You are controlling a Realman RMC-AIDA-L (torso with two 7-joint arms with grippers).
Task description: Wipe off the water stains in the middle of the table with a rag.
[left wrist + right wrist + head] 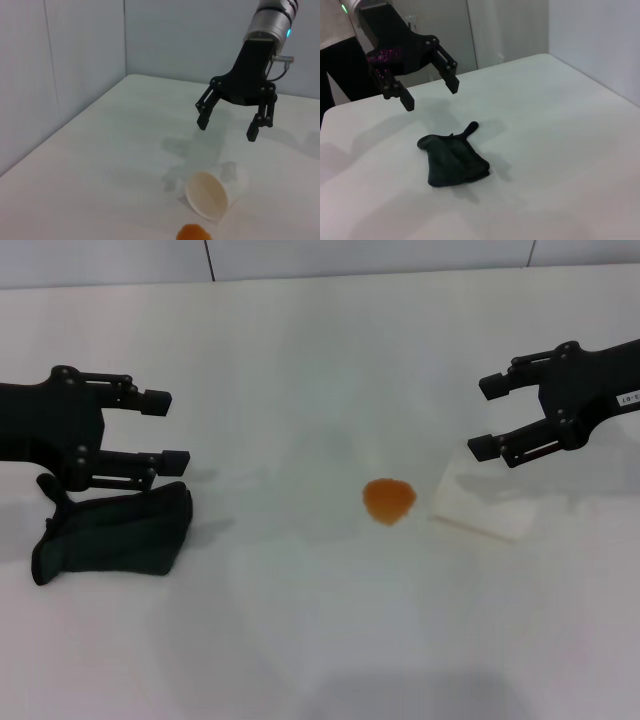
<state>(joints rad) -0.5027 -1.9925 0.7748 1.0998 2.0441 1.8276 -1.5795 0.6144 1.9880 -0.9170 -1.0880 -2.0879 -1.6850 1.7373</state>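
Note:
The water stain is a small orange blot in the middle of the white table; its edge shows in the left wrist view. The dark green-black rag lies crumpled at the left, with its loop toward the arm; it also shows in the right wrist view. My left gripper is open and empty, hovering just above and behind the rag. My right gripper is open and empty, above the tipped cup at the right.
A white cup lies on its side just right of the blot, its mouth toward the blot in the left wrist view. Grey walls stand behind the table's far edge.

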